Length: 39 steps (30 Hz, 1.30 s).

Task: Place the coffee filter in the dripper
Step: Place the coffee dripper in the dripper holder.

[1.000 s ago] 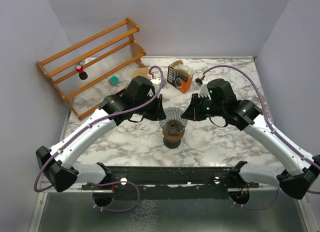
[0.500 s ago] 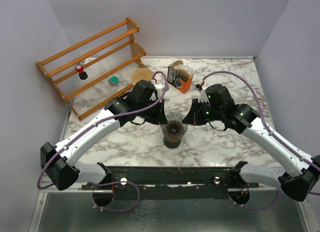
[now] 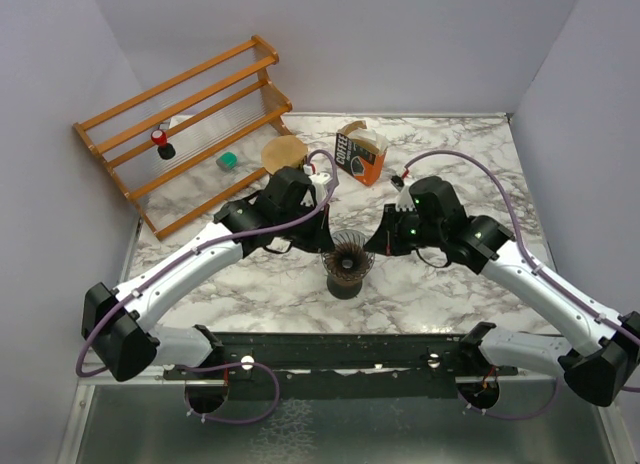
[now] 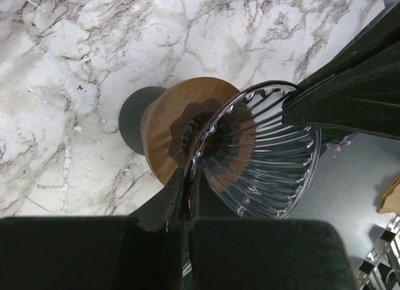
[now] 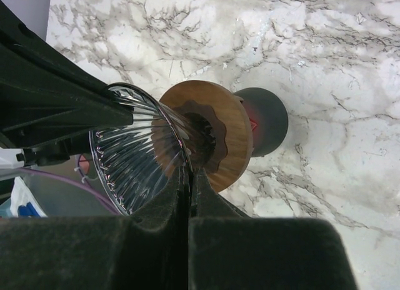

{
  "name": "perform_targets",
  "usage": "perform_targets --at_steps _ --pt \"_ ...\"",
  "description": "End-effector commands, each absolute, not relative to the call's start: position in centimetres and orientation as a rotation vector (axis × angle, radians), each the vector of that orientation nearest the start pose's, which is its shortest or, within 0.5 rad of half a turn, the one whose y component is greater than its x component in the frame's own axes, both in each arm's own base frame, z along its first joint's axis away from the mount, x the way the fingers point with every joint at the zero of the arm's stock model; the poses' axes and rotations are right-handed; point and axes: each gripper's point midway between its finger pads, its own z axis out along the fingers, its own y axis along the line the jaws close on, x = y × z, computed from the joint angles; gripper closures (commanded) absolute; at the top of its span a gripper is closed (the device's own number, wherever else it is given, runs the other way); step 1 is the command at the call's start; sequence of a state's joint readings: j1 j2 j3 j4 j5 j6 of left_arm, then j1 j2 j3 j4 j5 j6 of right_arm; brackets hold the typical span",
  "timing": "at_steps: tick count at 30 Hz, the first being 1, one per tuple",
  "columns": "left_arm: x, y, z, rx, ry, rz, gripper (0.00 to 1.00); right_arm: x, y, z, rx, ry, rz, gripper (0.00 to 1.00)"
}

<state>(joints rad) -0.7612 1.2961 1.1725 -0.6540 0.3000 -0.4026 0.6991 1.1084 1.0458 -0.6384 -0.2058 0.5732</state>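
The dripper (image 3: 347, 252) is a ribbed glass cone with a wooden collar (image 4: 164, 129), standing mid-table over a dark round base (image 5: 265, 118). My left gripper (image 3: 324, 240) is shut on the cone's left rim; the thin glass edge runs between its fingers (image 4: 170, 199). My right gripper (image 3: 376, 242) is shut on the opposite rim, pinching the glass wall (image 5: 134, 159). The inside of the cone (image 4: 269, 159) holds nothing. A round tan coffee filter (image 3: 284, 152) lies flat on the table behind the left arm, beside the rack.
A wooden rack (image 3: 185, 124) stands at the back left, with a red-and-black item (image 3: 161, 141) and a green item (image 3: 228, 161) by it. An open coffee box (image 3: 361, 152) sits behind the dripper. Grey walls close the table's sides.
Both wrists have drawn in and down toward the dripper. The left arm shifted so that more of the tan filter behind it now shows. Both grips on the rim stayed closed.
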Motion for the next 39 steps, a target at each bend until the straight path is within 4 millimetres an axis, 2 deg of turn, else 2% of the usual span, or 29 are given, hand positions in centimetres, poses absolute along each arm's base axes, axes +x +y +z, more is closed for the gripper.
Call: perform_targets --at_steps 1,14,30,39 --pt "19.0 -27.0 16.8 0.665 2.496 -0.791 1.0 20.4 23.9 20.4 -0.238 2.39 0.84 1.0" --pt "17.2 -26.6 14.0 0.687 2.506 -0.783 1.0 18.9 23.4 15.5 -0.246 2.457 0.819 0.99" --pt "15.9 -25.5 10.5 0.683 2.579 -0.746 1.0 17.9 22.7 11.6 -0.208 2.582 0.751 0.99" --pt "15.8 -25.4 9.4 0.694 2.603 -0.729 1.0 17.4 21.8 9.5 -0.182 2.63 0.685 0.99"
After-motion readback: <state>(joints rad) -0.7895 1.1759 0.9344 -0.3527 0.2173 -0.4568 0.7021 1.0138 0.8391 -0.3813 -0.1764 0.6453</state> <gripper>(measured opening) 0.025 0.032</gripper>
